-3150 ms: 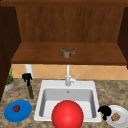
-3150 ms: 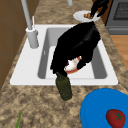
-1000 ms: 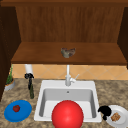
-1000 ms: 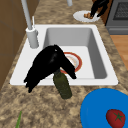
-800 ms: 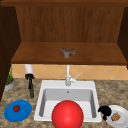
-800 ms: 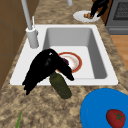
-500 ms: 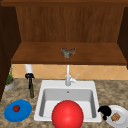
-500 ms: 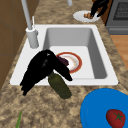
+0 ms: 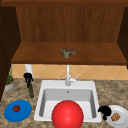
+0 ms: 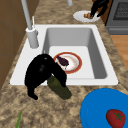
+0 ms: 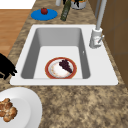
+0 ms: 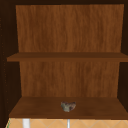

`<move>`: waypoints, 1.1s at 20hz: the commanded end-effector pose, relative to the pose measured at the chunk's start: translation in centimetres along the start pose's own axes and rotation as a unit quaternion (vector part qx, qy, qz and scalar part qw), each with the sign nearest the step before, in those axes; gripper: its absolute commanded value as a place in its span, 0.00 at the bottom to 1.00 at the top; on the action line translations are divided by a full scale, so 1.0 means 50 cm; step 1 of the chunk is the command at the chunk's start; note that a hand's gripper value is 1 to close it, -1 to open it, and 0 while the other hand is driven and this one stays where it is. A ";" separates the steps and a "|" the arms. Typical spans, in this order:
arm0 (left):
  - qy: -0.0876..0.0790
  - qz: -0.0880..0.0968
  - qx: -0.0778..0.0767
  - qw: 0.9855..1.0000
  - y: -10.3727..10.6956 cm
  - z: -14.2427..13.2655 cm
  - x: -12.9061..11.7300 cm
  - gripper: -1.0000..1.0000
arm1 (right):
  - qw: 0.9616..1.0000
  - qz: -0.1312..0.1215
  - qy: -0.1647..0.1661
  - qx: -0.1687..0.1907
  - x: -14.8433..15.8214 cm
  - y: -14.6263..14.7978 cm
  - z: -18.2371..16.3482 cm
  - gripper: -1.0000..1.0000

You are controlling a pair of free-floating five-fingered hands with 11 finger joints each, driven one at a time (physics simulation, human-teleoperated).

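Front view: left robot hand (image 9: 28,77) curled round the top of a dark green cucumber (image 9: 31,90), held nearly upright over the speckled stone desk (image 9: 110,88) just left of the white sink (image 9: 43,100). Right robot hand (image 9: 105,110) at the sink's right front corner, against the rim of a white plate (image 9: 123,112) bearing a brown crumbly piece of food (image 9: 115,116); fingers too dark to read, cannot tell whether wide or closed. Blue round plate (image 9: 22,110) with a red tomato (image 9: 16,108) near the cucumber, front left. Large smooth red ball (image 9: 67,115) in front, hiding the sink's floor. White faucet (image 9: 67,76) behind the basin; grey lumpy object (image 9: 68,52) on the wooden shelf (image 9: 37,53) above; potted plant (image 9: 9,81) at far left.

Left side view: left robot hand (image 10: 41,71) wrapped round the cucumber (image 10: 59,87), tilted, its lower end at the desk (image 10: 50,110) just beside the sink's front rim. Red-rimmed round plate (image 10: 76,65) with a dark purple lump (image 10: 62,60) inside the basin. Blue plate (image 10: 100,110) with tomato (image 10: 115,118) close by.

Right side view: right robot hand (image 11: 6,68) at the left edge, by the sink (image 11: 100,70). Cucumber (image 11: 66,11) far off, beside the blue plate (image 11: 37,15).

Upper view: grained wooden shelf (image 12: 37,107) with the grey lump (image 12: 68,106).
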 end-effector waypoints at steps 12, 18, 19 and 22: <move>-0.005 0.090 0.011 0.996 0.013 0.016 0.039 1.00 | 1.000 0.000 0.000 0.000 0.000 0.000 0.000 0.50; -0.001 0.083 0.014 0.996 0.028 0.003 0.072 1.00 | 1.000 0.000 0.000 0.000 0.000 0.000 0.000 0.50; 0.000 0.084 0.014 0.996 0.032 0.003 0.077 1.00 | 1.000 0.000 0.000 0.000 0.000 0.000 0.000 0.50; 0.001 0.084 0.015 0.996 0.047 0.000 0.103 1.00 | 1.000 0.000 0.000 0.000 0.000 0.000 0.000 0.50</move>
